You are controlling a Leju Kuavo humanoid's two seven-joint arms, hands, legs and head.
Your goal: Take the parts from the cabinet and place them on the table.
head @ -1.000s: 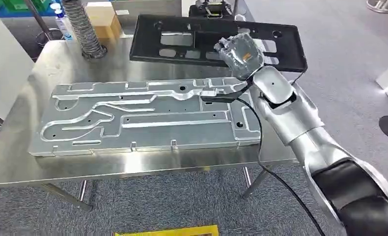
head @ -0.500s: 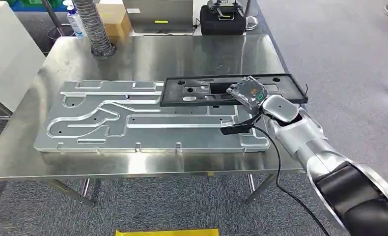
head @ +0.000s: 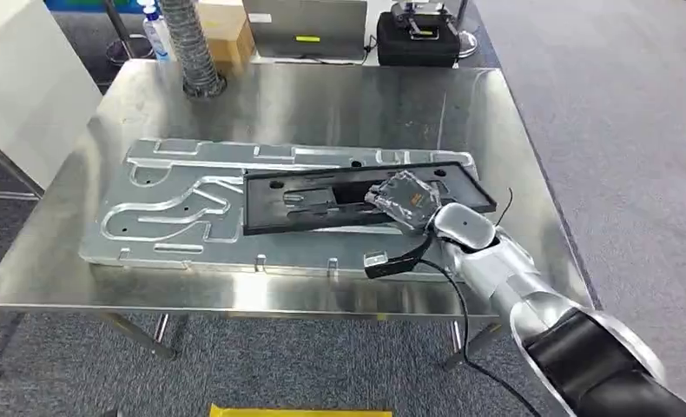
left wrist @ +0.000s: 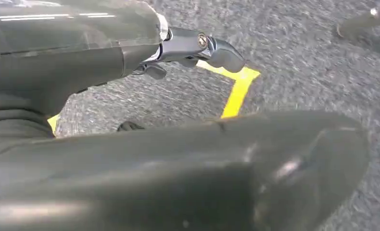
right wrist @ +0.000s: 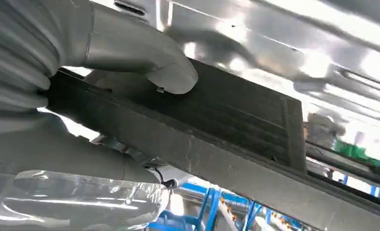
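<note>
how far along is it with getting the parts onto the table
Done: a large silver metal plate lies flat on the steel table. In hand: the right robot hand grips the black frame part, low over the plate. Left: setting it down and letting go. The cabinet isn't visible, so remaining parts are unknown.

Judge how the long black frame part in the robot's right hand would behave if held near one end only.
The black frame part looks rigid: it stays straight though the right hand grips it toward one end. Long and full of cut-outs, it seems light, yet apt to lever downward. On the metal plate it could slide.
</note>
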